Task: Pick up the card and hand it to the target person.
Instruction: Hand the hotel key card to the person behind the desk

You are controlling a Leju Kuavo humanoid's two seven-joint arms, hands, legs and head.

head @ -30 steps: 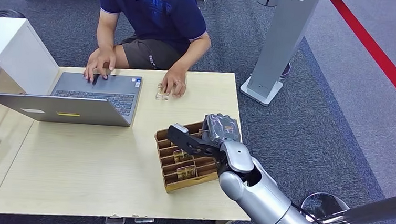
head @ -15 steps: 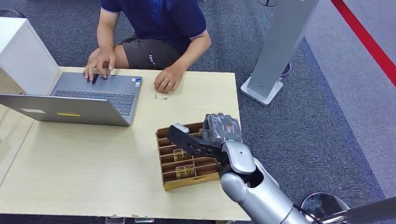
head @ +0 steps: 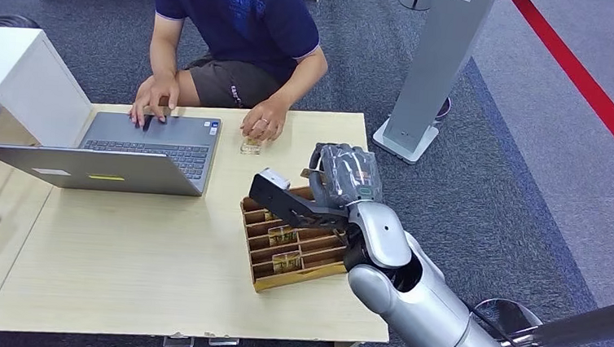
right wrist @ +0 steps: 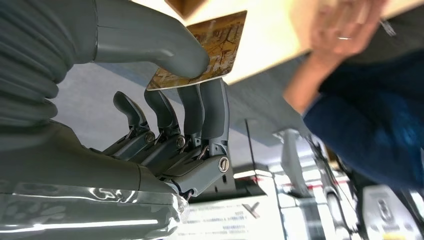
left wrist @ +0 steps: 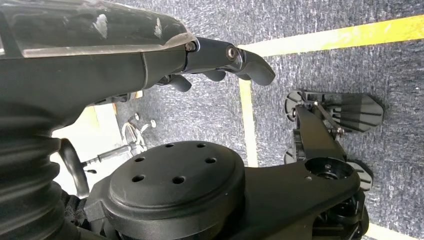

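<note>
My right hand [head: 341, 178] hangs above the far right end of the wooden card box [head: 257, 279]. In the right wrist view this hand [right wrist: 165, 105] pinches a gold-brown card [right wrist: 216, 44] between thumb and fingers, with the table edge and the person beyond it. The person [head: 237, 22] in a dark blue shirt sits at the table's far side, one hand [head: 262, 125] resting on the table near a small card [head: 250, 147]. My left hand [left wrist: 220, 62] hangs over the floor, fingers loose, holding nothing.
An open grey laptop [head: 117, 156] stands on the left half of the table, the person's other hand on its keyboard. A white box [head: 24, 80] sits at the far left. A grey floor stand [head: 433, 68] rises right of the table. Cards stand in the box's slots.
My right hand has lifted from the box and moved toward the person with the card. The person's hand has stayed at the small card on the table.
</note>
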